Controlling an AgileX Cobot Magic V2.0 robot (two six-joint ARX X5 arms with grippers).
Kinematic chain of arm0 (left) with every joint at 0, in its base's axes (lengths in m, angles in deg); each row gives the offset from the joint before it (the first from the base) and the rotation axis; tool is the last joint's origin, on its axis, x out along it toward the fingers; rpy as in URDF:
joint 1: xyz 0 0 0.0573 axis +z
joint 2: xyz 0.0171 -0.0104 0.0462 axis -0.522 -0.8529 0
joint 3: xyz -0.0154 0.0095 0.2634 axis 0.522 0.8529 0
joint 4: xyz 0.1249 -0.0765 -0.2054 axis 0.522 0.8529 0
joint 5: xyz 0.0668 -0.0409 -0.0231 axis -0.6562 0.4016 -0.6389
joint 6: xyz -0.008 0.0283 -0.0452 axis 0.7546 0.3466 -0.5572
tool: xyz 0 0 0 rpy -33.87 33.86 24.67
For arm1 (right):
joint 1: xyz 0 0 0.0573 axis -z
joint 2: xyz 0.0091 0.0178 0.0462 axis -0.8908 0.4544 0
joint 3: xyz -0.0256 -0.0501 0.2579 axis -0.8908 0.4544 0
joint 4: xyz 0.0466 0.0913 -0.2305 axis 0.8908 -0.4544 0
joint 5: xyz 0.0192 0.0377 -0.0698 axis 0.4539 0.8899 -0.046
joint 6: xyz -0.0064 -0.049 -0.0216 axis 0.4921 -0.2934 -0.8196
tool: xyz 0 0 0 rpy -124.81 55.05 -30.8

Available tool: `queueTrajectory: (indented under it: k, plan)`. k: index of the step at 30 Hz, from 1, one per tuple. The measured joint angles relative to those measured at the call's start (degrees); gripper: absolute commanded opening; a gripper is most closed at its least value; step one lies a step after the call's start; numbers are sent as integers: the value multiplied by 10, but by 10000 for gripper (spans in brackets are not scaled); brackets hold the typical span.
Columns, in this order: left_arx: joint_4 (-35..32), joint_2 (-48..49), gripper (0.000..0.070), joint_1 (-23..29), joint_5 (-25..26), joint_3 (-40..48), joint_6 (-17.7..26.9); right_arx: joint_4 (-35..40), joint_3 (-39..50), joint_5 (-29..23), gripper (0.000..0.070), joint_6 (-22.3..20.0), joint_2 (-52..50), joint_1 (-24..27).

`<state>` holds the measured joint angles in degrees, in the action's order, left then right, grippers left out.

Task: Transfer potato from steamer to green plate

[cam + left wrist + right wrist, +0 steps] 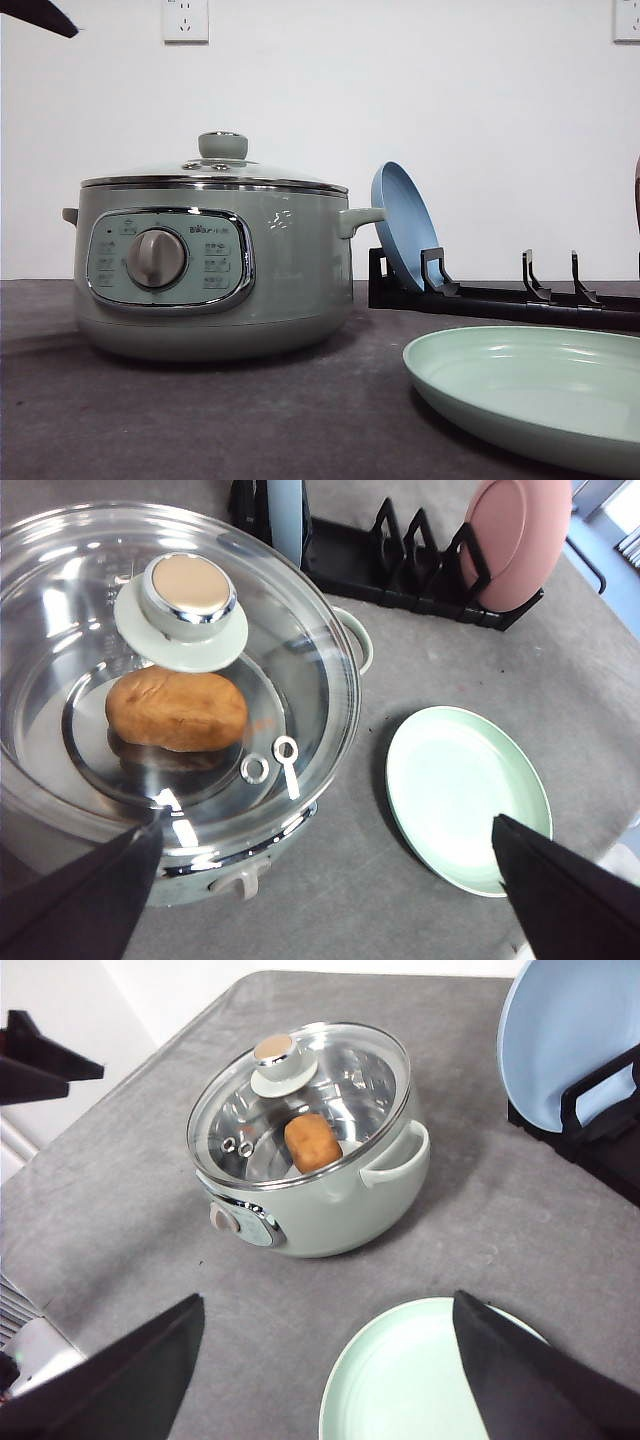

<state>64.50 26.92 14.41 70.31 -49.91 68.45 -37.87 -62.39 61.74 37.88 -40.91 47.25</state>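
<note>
The sage-green steamer point(215, 265) stands at the table's left with its glass lid point(190, 680) on. Through the lid I see the orange-brown potato point(175, 710) lying on the pot's shiny bottom; the right wrist view shows the potato point(313, 1142) too. The pale green plate point(535, 390) lies flat and bare to the right of the steamer, nearer the front. My left gripper point(328, 825) hangs open high up, to the front left of the steamer, holding nothing. My right gripper point(328, 1302) is open too, high over the table on the green plate's far side from the steamer.
A black dish rack point(520, 300) runs along the back right. A blue plate point(403, 225) stands in it beside the steamer's handle, and a pink plate point(515, 540) stands further along. A dark part of an arm point(35, 15) shows high on the left.
</note>
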Motion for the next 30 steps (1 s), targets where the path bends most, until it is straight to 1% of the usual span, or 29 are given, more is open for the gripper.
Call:
queueTrajectory:
  k: [2,8,13,18,21,23,30]
  plan:
    - [19,-28,658,0,-10,-30,1,2,0,0,501,0,0,0]
    - [76,-120,657,-10,-72,-131,2,3,0,0,500,0,0,0]
    - [112,-199,657,-26,-100,-216,10,10,0,0,500,0,0,0]
    - [121,-267,656,-40,-128,-285,18,13,0,0,500,0,0,0]
    - [124,-303,629,-50,-149,-318,28,13,0,0,500,0,0,0]
    - [125,-325,625,-56,-161,-336,36,13,0,0,500,0,0,0]
    - [123,-387,625,-78,-214,-361,73,13,0,0,500,0,0,0]
